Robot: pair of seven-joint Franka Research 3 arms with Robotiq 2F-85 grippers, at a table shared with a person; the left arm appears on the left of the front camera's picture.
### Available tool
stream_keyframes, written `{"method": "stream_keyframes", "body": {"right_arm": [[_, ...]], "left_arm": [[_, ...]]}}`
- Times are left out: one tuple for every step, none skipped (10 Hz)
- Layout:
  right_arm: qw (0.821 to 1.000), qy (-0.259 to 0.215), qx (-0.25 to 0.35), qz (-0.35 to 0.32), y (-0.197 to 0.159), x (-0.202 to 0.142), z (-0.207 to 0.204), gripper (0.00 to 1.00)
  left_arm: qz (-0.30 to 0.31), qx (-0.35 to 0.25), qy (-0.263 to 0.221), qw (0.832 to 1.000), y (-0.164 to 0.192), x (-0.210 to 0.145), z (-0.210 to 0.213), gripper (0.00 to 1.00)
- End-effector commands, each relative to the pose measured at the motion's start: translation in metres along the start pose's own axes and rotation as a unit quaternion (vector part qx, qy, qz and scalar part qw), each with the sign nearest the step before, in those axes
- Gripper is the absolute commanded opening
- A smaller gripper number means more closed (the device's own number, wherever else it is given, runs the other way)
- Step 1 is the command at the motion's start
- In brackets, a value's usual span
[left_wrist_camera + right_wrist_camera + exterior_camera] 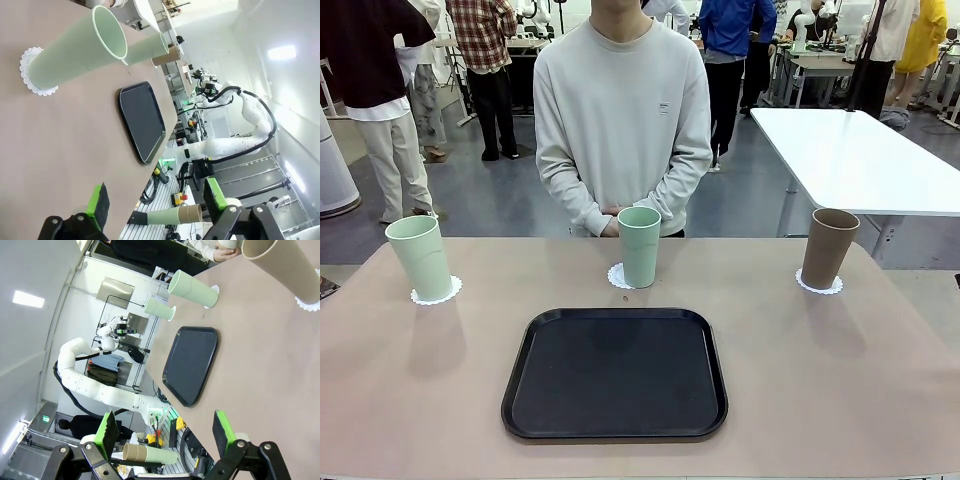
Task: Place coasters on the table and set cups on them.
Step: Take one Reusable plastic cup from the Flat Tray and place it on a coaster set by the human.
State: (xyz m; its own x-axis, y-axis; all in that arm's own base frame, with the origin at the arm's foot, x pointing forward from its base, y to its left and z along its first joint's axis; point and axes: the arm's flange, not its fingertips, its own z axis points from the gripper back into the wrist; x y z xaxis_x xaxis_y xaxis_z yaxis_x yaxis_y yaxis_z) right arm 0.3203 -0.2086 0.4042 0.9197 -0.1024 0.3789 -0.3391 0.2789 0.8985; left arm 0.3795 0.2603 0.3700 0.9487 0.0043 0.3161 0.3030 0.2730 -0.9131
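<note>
Nearest the front camera, a black tray lies bare on the table. Beyond it three cups stand upright, each on a coaster: a mint cup at the left on its coaster, a second mint cup at the middle with its coaster showing mostly on one side, so the cup is judged off-centre, and a brown cup at the right on its coaster. A person's hands are held together just behind the middle cup.

From the left wrist, the left end effector is seen with fingers spread apart, empty, well clear of the left cup; the scalloped coaster edge is plain here, as is the cup's thin rim.

From the right wrist, the right end effector is likewise spread and empty, with the brown cup off to one side.

The cups are judged light, stiff, smooth and easily tipped, being tall; a hold across the mid-wall would be safest. The coasters are judged flimsy paper, easily shifted or creased.
</note>
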Motion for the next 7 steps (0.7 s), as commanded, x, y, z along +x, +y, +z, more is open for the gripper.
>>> {"method": "stream_keyframes", "body": {"right_arm": [[1.0,-0.001,0.006,0.003,0.0002,0.0002,-0.0005,1.0],[1.0,-0.001,0.006,0.003,0.0002,0.0002,-0.0005,1.0],[1.0,-0.001,0.006,0.003,0.0002,0.0002,-0.0005,1.0],[1.0,-0.001,0.006,0.003,0.0002,0.0002,-0.0005,1.0],[1.0,-0.001,0.006,0.003,0.0002,0.0002,-0.0005,1.0],[1.0,-0.001,0.006,0.003,0.0002,0.0002,-0.0005,1.0],[1.0,-0.001,0.006,0.003,0.0002,0.0002,-0.0005,1.0]], "left_arm": [[0.002,0.001,0.0,1.0,-0.0003,-0.0018,0.0024,1.0],[0.002,0.001,0.0,1.0,-0.0003,-0.0018,0.0024,1.0],[0.002,0.001,0.0,1.0,-0.0003,-0.0018,0.0024,1.0],[0.002,0.001,0.0,1.0,-0.0003,-0.0018,0.0024,1.0],[0.002,0.001,0.0,1.0,-0.0003,-0.0018,0.0024,1.0],[0.002,0.001,0.0,1.0,-0.0003,-0.0018,0.0024,1.0],[0.002,0.001,0.0,1.0,-0.0003,-0.0018,0.0024,1.0]]}}
